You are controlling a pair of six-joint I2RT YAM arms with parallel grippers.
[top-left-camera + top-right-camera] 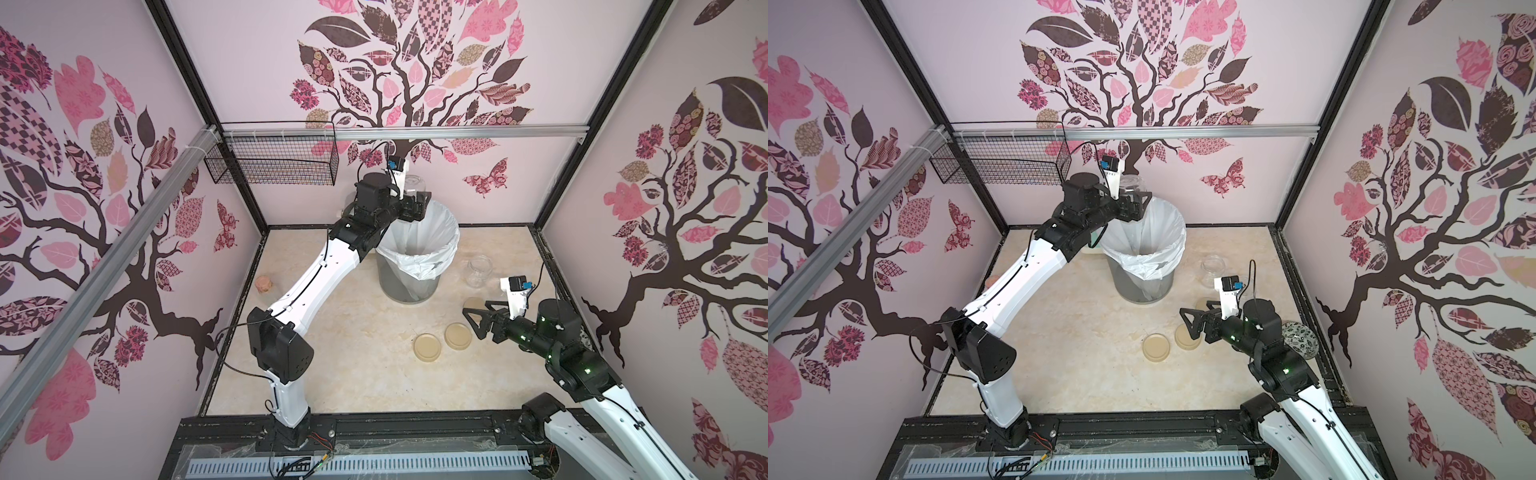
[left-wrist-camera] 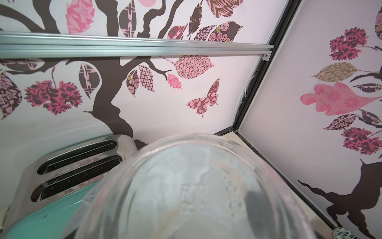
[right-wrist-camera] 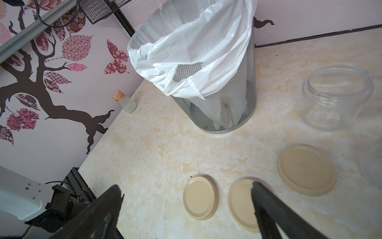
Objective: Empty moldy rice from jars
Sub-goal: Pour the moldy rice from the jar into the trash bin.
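Observation:
My left gripper point(image 1: 415, 204) point(image 1: 1133, 203) is shut on a clear glass jar point(image 1: 417, 184) point(image 1: 1133, 185), held over the back rim of the bag-lined mesh bin point(image 1: 409, 286) point(image 1: 1142, 286). In the left wrist view the jar point(image 2: 196, 186) fills the foreground, base toward the camera, and hides the fingers. It looks empty apart from a whitish film. A second jar point(image 1: 478, 270) point(image 3: 337, 97) stands open and empty right of the bin. No moldy rice shows in any view. My right gripper point(image 1: 473, 320) point(image 3: 186, 187) is open, well above the table near three beige lids point(image 3: 200, 198).
A small cork-topped bottle point(image 1: 265, 284) point(image 3: 125, 101) stands by the left wall. A wire basket point(image 1: 270, 162) hangs on the back rail. A teal toaster point(image 2: 72, 165) sits behind the bin. A patterned ceramic piece point(image 1: 1300, 338) lies beside the right arm.

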